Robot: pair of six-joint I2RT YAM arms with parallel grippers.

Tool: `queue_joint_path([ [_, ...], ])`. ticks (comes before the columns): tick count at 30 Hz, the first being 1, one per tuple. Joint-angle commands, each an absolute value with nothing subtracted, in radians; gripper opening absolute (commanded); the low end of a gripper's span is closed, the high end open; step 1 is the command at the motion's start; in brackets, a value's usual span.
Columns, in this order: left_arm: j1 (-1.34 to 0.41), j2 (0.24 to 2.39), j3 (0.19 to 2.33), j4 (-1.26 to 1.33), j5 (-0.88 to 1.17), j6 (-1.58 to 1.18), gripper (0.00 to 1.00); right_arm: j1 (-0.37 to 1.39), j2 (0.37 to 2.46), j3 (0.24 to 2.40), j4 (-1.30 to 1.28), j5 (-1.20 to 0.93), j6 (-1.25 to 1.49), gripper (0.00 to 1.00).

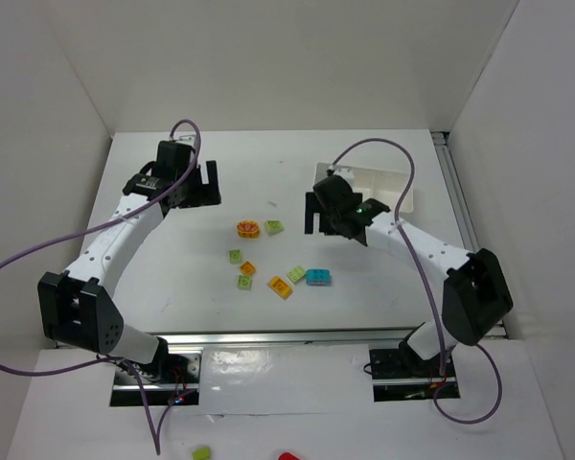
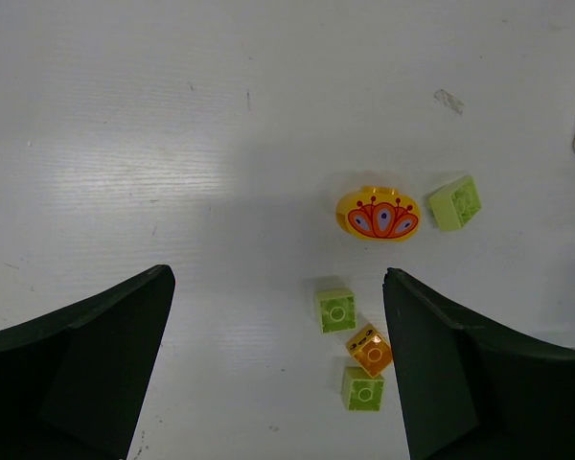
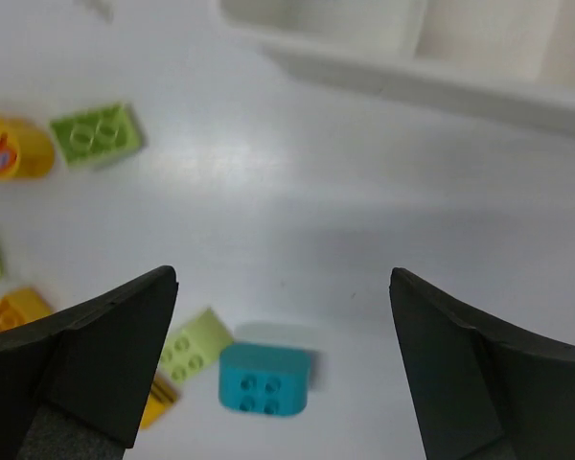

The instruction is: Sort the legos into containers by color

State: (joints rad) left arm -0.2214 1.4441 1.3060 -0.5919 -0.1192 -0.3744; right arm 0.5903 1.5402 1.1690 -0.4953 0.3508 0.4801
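Top external: left hand (image 1: pixel 209 184) and right hand (image 1: pixel 311 216) both released; legos (image 1: pixel 317 277) (scattered) between them, tray (image 1: pixel 388 182) behind.

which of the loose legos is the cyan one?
The cyan brick at the right end of the cluster in the top view, just right of a light green brick; every other piece in it is green or orange-yellow.

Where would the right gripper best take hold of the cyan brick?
Probably from straight above, across its two free side walls: the cyan brick lies flat, studs up, so only the sides offer grip. A light green brick sits close at one end, so pinching across the other faces looks safer.
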Motion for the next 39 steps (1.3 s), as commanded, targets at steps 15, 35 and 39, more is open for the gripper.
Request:
queue_joint_path([
  [15, -0.255, 1.479, 1.327, -0.588, -0.107, -0.394, 1.00, 0.828, 1.374, 0.885, -0.650, 0.181, 0.583, 0.96],
  [35, -0.264, 1.468, 1.327, -0.588, -0.127, -0.394, 1.00, 0.707, 1.620, 0.959, -0.559, 0.328, 0.457, 0.89],
  [39, -0.264, 1.477, 1.338, -0.588, -0.127, -0.394, 1.00, 0.661, 1.631, 0.959, -0.499, 0.316, 0.431, 0.89],
])
